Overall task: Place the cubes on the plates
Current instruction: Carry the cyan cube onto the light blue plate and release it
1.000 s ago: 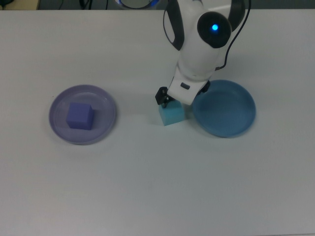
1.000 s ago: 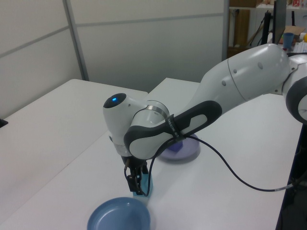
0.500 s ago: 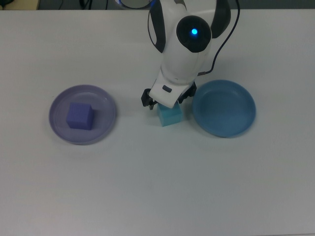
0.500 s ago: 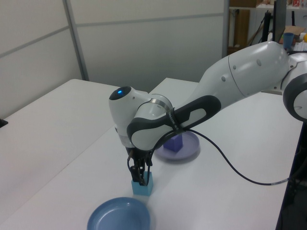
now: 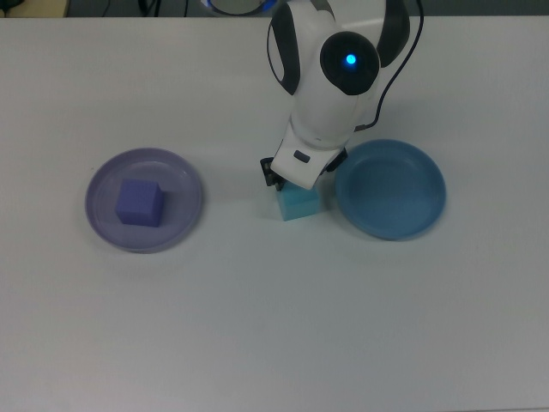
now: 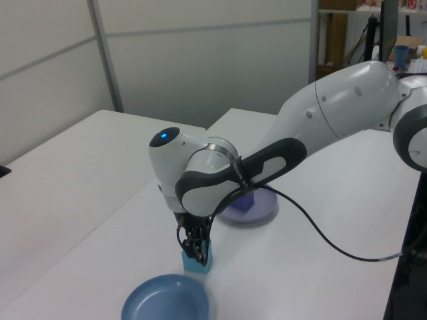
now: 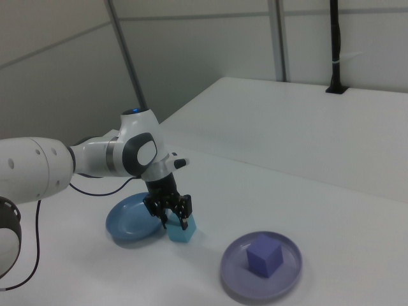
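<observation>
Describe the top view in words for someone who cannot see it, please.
A white robot arm lowers its claw onto a turquoise cube lying on a white table beside an empty blue plate. Far left, a purple cube sits on a lavender plate.

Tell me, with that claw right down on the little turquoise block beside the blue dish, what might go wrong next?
The gripper sits low over the turquoise cube, which rests on the table close beside the blue plate. If the grip is off-centre, the cube might tip or slip. A sideways nudge could push it against the plate's rim and shift the plate. The purple cube already on the lavender plate looks safely out of the way.
</observation>
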Robot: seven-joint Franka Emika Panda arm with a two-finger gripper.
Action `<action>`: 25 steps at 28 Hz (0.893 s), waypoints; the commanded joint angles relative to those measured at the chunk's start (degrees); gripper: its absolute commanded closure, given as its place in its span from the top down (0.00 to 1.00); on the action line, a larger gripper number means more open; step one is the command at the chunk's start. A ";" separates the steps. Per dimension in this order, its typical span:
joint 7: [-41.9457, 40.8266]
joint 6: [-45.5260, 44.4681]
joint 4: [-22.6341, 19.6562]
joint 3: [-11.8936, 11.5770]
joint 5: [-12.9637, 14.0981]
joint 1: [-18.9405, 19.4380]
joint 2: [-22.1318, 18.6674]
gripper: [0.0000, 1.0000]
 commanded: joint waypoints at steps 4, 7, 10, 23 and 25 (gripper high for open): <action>0.69 -1.16 -0.04 0.15 0.48 -0.28 -4.95 0.24; 0.86 -3.61 0.04 0.77 1.26 1.12 -6.62 0.25; 1.56 -4.15 0.83 1.91 1.71 3.41 -6.54 0.25; 11.23 -2.84 2.50 2.18 -0.05 10.62 -3.20 0.31; 12.29 -1.43 2.50 2.18 -0.40 11.06 -2.41 0.34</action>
